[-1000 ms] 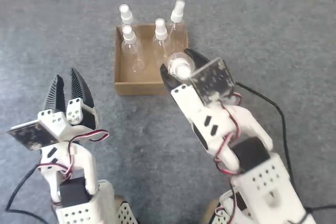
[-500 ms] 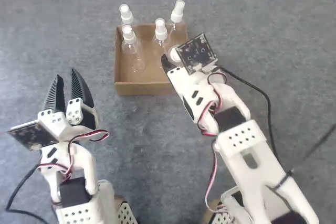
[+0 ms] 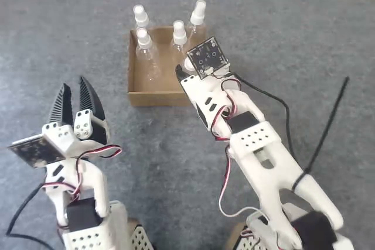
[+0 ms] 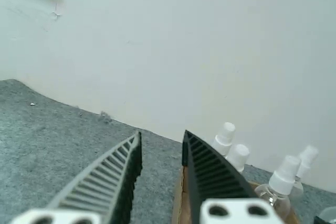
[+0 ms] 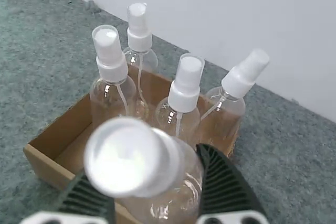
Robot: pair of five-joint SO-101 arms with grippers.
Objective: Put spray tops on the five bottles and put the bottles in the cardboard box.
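1. The right end effector (image 5: 142,169) is clamping the fifth bottle (image 5: 173,182) by its body. The bottle is tilted, its long axis leaning back toward the robot and its white spray top (image 5: 131,156) pointing up at the wrist camera.
2. The held bottle is sitting over the near right corner of the cardboard box (image 3: 155,96), which is lying toward the far edge of the bench (image 3: 304,45). I cannot tell whether the bottle's base is touching the box floor yet, as the arm is hiding it.
3. The open spot is lying straight below the end effector, so I judge the coming move to be a short vertical lowering and then a release. The right arm is by far the nearer one.
4. Four capped bottles (image 5: 178,103) are standing upright just beyond the held one, grouped at the far side of the box. The closest two are leaving little room for the jaws to spread, and the box's near wall is sitting tight beside the grip.
5. The left end effector (image 3: 74,95) is hanging near the near left corner of the bench, well apart from the box, with its jaws apart and gripping nothing.
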